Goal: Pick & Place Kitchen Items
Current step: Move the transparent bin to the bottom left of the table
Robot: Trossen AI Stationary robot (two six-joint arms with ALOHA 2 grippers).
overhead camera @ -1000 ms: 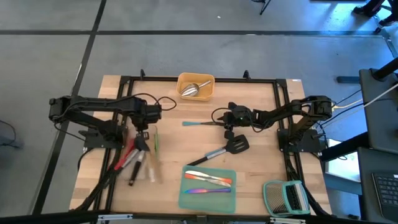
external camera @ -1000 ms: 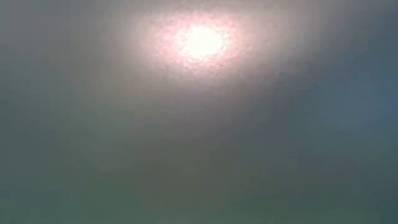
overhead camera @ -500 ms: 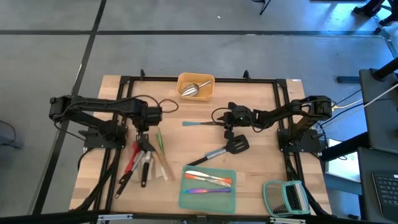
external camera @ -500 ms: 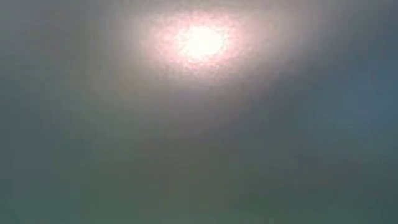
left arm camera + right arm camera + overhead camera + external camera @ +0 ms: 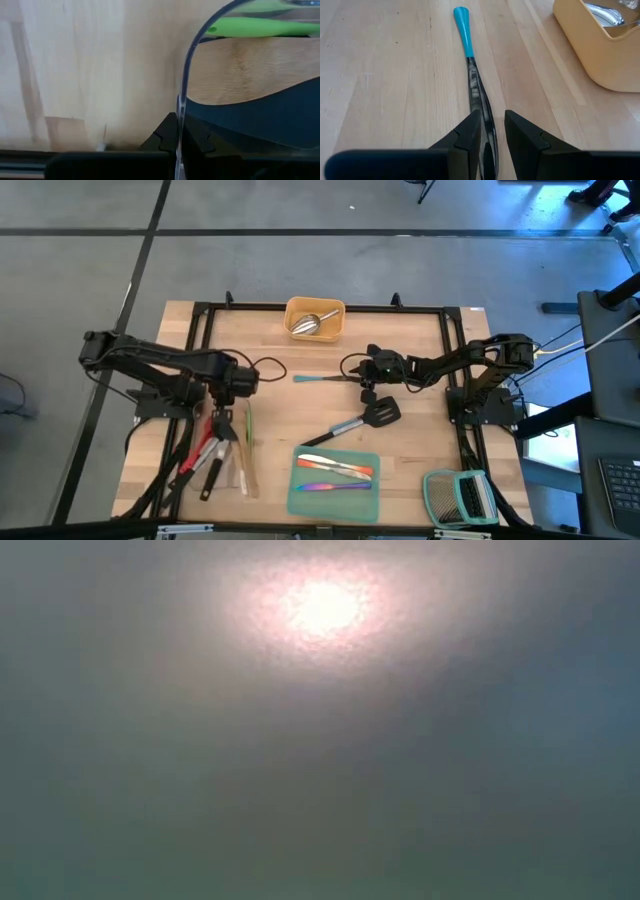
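Note:
My left gripper (image 5: pixel 228 383) (image 5: pixel 181 127) is shut on the rim of a clear tray (image 5: pixel 226 448) at the table's left. The tray holds a green tool (image 5: pixel 247 424) (image 5: pixel 260 27), a red-handled tool (image 5: pixel 205 446), black spatulas (image 5: pixel 212 475) and a wooden spoon (image 5: pixel 246 472). My right gripper (image 5: pixel 367 372) (image 5: pixel 492 117) is at the table's middle, part open over a blue-handled tool (image 5: pixel 318 378) (image 5: pixel 465 30) that lies on the table. The low view shows only haze. My left gripper pinches the clear tray's rim (image 5: pixel 181 95) at the tray's far end, one finger inside the wall and one outside. Whether the tray rests on the table, I cannot tell. My right gripper holds its two fingers apart over the blue-handled tool's black end (image 5: pixel 481 107). The fingers come from the table's right and lie along the tool. The tool lies flat on the table, its blue handle toward the table's left.
A yellow tray (image 5: pixel 338 310) (image 5: pixel 600 55) with a steel scoop (image 5: pixel 312 324) stands at the far edge. A teal tray (image 5: pixel 296 498) with iridescent cutlery lies at the near edge, a black slotted turner (image 5: pixel 380 413) beside it. A green-framed rack (image 5: pixel 458 496) is near right.
My left gripper has gone a little toward the table's near edge, still shut on the clear tray. The tray's near end has swung toward the table's right and then back to the left, and the utensils have shifted with it.

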